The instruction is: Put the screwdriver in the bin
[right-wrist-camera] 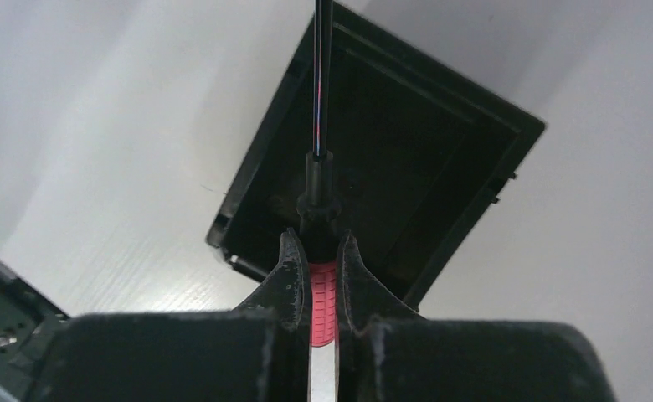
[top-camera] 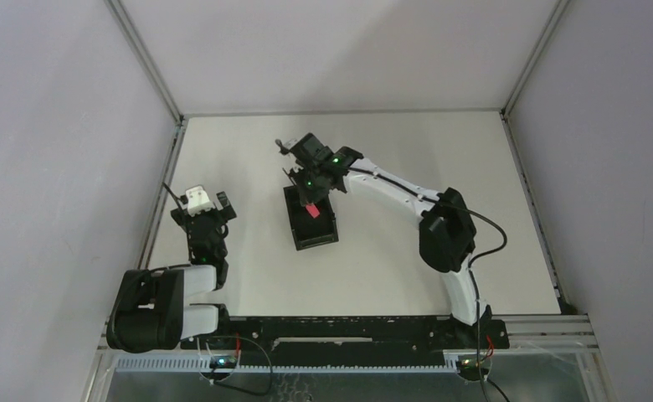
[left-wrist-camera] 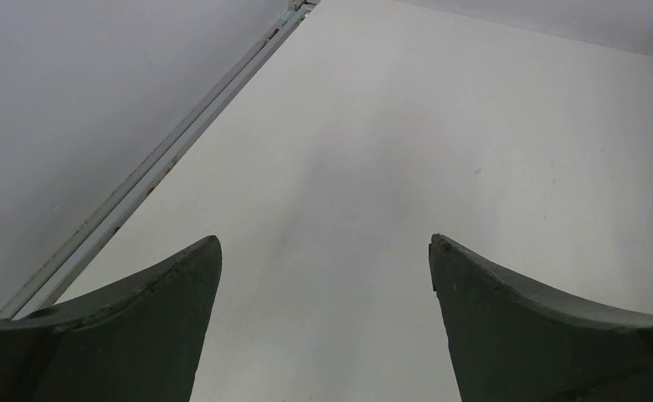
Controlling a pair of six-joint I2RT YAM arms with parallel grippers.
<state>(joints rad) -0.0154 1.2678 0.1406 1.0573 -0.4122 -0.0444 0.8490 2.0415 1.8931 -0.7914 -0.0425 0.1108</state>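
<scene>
Left tool (left-wrist-camera: 323, 251): jaws wide apart, holding nothing, above the table (left-wrist-camera: 474, 126). Right tool (right-wrist-camera: 316, 251): clamped tight on the red handle of the screwdriver (right-wrist-camera: 323, 293), which is suspended over the bin (right-wrist-camera: 470, 96), black shaft pointing across its open top.

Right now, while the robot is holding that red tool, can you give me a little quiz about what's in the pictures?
1. True or false: the right gripper is shut on the red handle of the screwdriver.
2. What does the screwdriver hang over? A) the bin B) a cup C) a plate
3. Fill in the gap: the left gripper is ____ and holds nothing.

Key: 1 true; 2 A; 3 open.
</scene>
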